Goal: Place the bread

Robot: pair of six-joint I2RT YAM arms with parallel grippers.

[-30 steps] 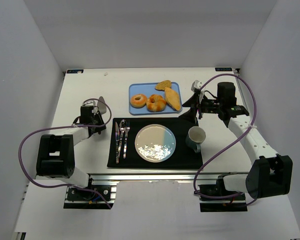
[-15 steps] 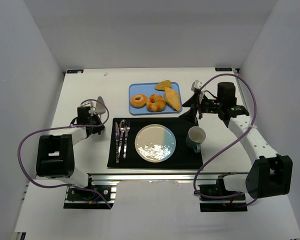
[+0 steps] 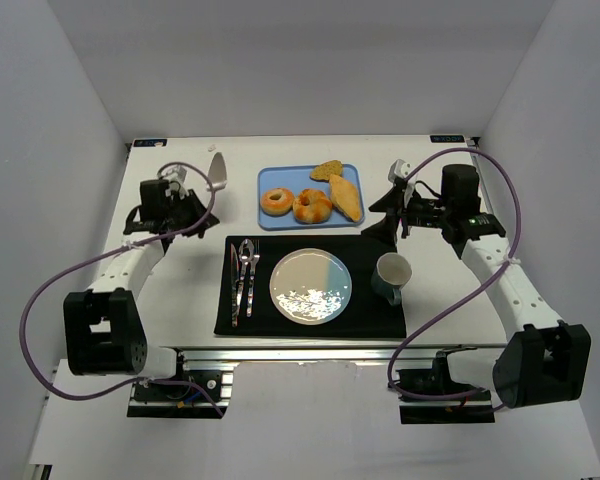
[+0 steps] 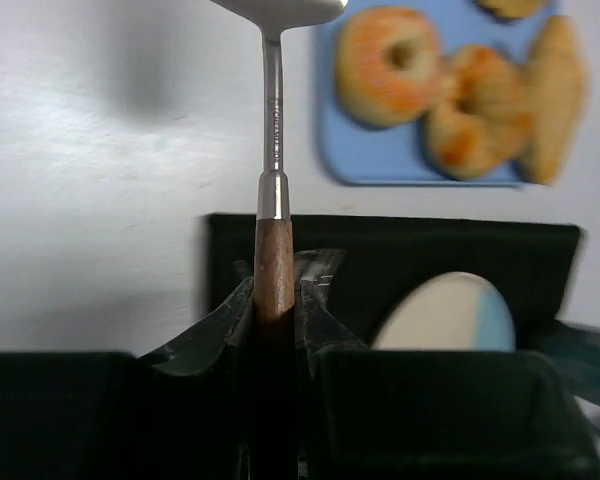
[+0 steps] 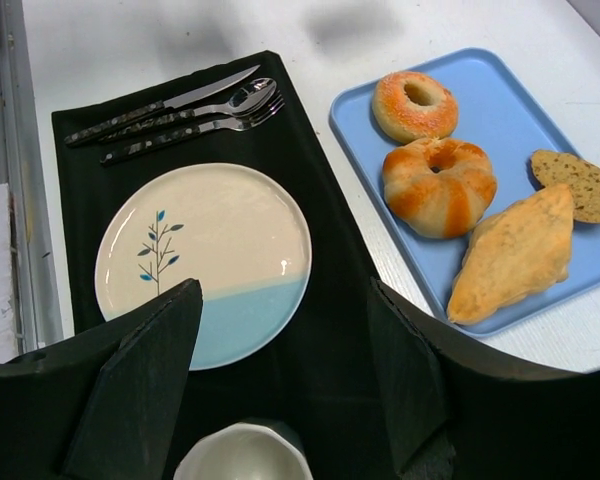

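The bread, a small glossy golden-orange bagel, lies at the left end of the blue tray. It also shows in the left wrist view and the right wrist view. My left gripper is shut on the wooden handle of a metal spatula. Its blade points toward the far side and stays left of the tray. My right gripper is open and empty, above the mat between tray and mug; its jaws stand wide apart. The cream-and-blue plate lies on the mat.
A knotted roll, a flat tan slice and a seeded piece share the tray. A knife, spoon and fork lie on the black mat left of the plate. A mug stands right of it.
My left arm has moved toward the far side with the spatula, whose blade is now higher and nearer the tray's left edge. My right gripper has barely shifted.
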